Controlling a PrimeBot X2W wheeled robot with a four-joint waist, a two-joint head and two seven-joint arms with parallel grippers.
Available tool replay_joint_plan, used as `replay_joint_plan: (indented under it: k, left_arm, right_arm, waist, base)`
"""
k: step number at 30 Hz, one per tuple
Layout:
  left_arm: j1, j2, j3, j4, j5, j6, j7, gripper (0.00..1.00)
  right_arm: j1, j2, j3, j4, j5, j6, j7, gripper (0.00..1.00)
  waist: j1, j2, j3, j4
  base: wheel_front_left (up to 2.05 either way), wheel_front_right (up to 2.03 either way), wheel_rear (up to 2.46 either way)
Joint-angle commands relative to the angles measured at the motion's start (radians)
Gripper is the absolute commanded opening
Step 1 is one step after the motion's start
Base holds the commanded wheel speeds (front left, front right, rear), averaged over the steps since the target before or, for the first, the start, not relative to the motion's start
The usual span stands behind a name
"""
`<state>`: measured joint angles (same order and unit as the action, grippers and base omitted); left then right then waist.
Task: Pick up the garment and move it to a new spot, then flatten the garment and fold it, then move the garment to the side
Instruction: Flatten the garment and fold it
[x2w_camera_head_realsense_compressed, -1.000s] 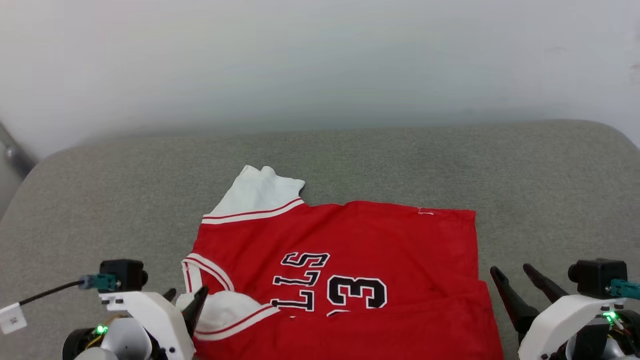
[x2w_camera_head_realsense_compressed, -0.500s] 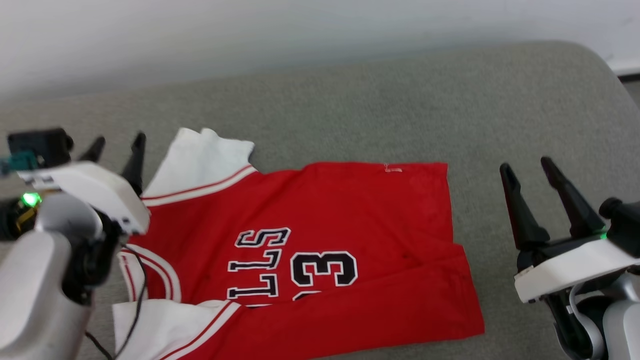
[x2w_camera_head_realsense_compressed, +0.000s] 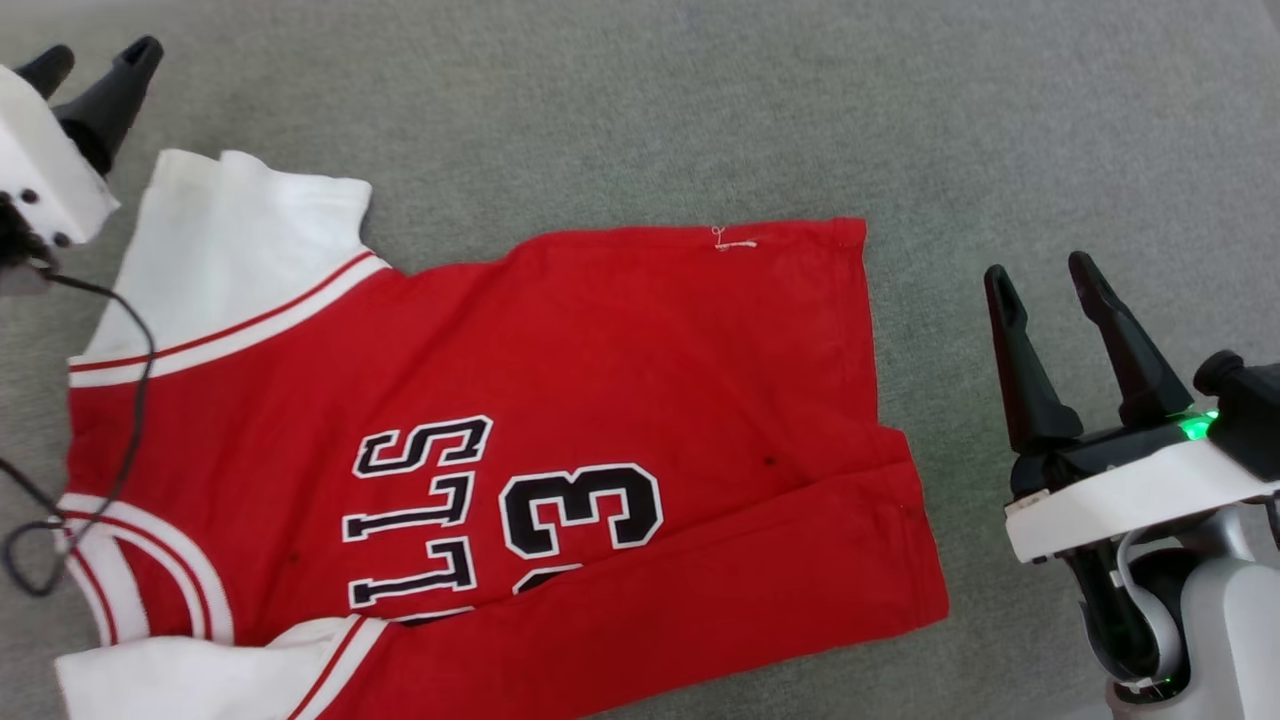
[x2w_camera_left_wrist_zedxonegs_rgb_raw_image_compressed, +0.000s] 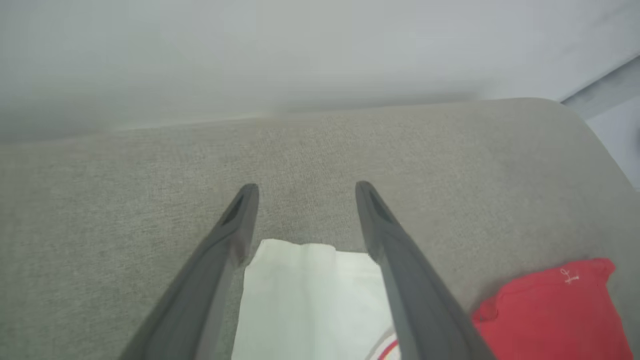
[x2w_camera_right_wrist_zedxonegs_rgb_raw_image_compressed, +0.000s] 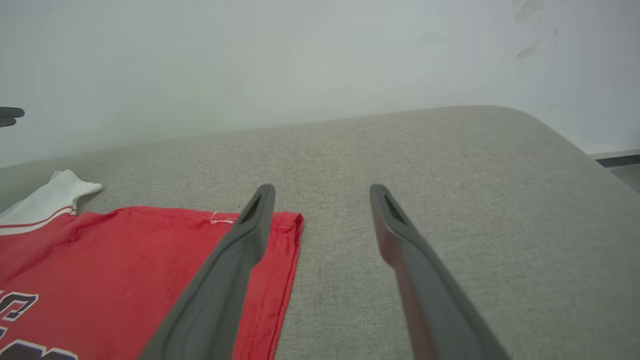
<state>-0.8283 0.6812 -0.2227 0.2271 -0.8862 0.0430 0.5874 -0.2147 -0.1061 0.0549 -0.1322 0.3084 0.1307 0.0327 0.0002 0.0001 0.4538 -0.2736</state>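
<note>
In the head view the jersey (x2w_camera_head_realsense_compressed: 600, 400) lies flat on the grey cushion (x2w_camera_head_realsense_compressed: 700, 100), its near edge folded up over the front. The black, white-outlined print runs sideways, and only "LLS" and a "3" can be read above the fold. The left gripper (x2w_camera_head_realsense_compressed: 95, 62) reaches in beyond the jersey's white sleeve (x2w_camera_head_realsense_compressed: 240, 240), fingers apart and empty, and its dark cable (x2w_camera_head_realsense_compressed: 135, 400) trails across the collar end. The right gripper (x2w_camera_head_realsense_compressed: 1042, 275) stands just off the hem end, fingers spread and raised, holding nothing. In the left wrist view the left gripper (x2w_camera_left_wrist_zedxonegs_rgb_raw_image_compressed: 306, 187) points toward the wall (x2w_camera_left_wrist_zedxonegs_rgb_raw_image_compressed: 300, 50), with the sleeve's (x2w_camera_left_wrist_zedxonegs_rgb_raw_image_compressed: 310, 290) end between its parted fingers. In the right wrist view the right gripper (x2w_camera_right_wrist_zedxonegs_rgb_raw_image_compressed: 322, 189) is wide apart, one finger over the jersey's (x2w_camera_right_wrist_zedxonegs_rgb_raw_image_compressed: 125, 260) hem corner and the other over bare cushion.
</note>
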Motion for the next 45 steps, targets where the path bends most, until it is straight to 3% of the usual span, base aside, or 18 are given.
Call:
replay_joint_plan:
  k: [1, 8, 13, 17, 18, 19, 20, 25, 28, 36, 45]
  left_arm:
    - [-0.018, 0.019, 0.0, 0.002, -0.011, -0.005, 0.034, 1.0]
    - [-0.044, 0.128, -0.026, -0.005, -0.058, 0.041, 0.31, 1.0]
    - [-0.003, 0.145, -0.041, 0.028, -0.08, 0.062, 0.385, 1.0]
    - [0.066, 0.108, -0.061, 0.078, -0.117, 0.08, 0.429, 0.97]
    - [0.083, 0.096, -0.067, 0.089, -0.127, 0.084, 0.442, 0.56]
    - [0.097, 0.083, -0.073, 0.096, -0.136, 0.084, 0.449, 0.36]
    - [0.102, 0.074, -0.077, 0.098, -0.137, 0.083, 0.444, 0.0]
    - [0.085, 0.042, -0.074, 0.108, -0.12, 0.071, 0.366, 0.0]
    - [0.047, 0.02, -0.063, 0.126, -0.109, 0.052, 0.302, 0.0]
    - [-0.033, -0.028, -0.076, 0.103, -0.061, -0.019, 0.163, 0.0]
    - [-0.078, -0.091, -0.127, 0.039, -0.018, -0.084, 0.078, 0.0]
  right_arm:
    - [-0.021, 0.008, 0.005, 0.004, 0.005, 0.0, -0.009, 1.0]
    - [-0.047, 0.015, 0.041, 0.04, 0.028, 0.0, -0.024, 1.0]
    - [-0.07, 0.018, 0.061, 0.057, 0.045, 0.0, -0.036, 1.0]
    - [-0.076, 0.013, 0.063, 0.065, 0.056, 0.0, -0.041, 1.0]
    - [-0.076, 0.009, 0.06, 0.067, 0.058, 0.0, -0.04, 1.0]
    - [-0.075, 0.006, 0.057, 0.068, 0.062, 0.0, -0.035, 1.0]
    - [-0.076, 0.003, 0.053, 0.068, 0.067, 0.0, -0.033, 1.0]
    - [-0.085, -0.02, 0.05, 0.06, 0.111, 0.0, 0.01, 1.0]
    - [-0.12, -0.059, 0.058, 0.091, 0.196, 0.0, 0.079, 1.0]
    - [-0.234, -0.18, 0.073, 0.222, 0.355, 0.0, 0.409, 1.0]
    - [-0.39, -0.204, 0.047, 0.358, 0.337, 0.0, 0.728, 1.0]
  waist:
    - [-0.0002, -0.0001, 0.035, -0.028]
    - [-0.0002, -0.0001, 0.09, -0.055]
    - [-0.0002, -0.0001, 0.118, -0.074]
    - [-0.0002, -0.0001, 0.12, -0.083]
    - [-0.0002, -0.0001, 0.117, -0.083]
    - [-0.0002, -0.0001, 0.115, -0.083]
    - [-0.0002, -0.0001, 0.112, -0.083]
    - [-0.0002, -0.0001, 0.093, -0.07]
    - [-0.0002, -0.0001, 0.062, -0.043]
    - [-0.0002, -0.0001, 0.001, 0.076]
    - [-0.0002, -0.0001, 0.027, 0.203]
  base:
    - [0.0, 0.0, 0.0]
    - [0.0, 0.0, 0.0]
    - [0.0, 0.0, 0.0]
    - [0.0, 0.0, 0.0]
    - [0.0, 0.0, 0.0]
    - [0.0, 0.0, 0.0]
    - [0.0, 0.0, 0.0]
    - [0.0, 0.0, 0.0]
    - [0.0, 0.0, 0.0]
    - [0.0, 0.0, 0.0]
    - [0.0, 0.0, 0.0]
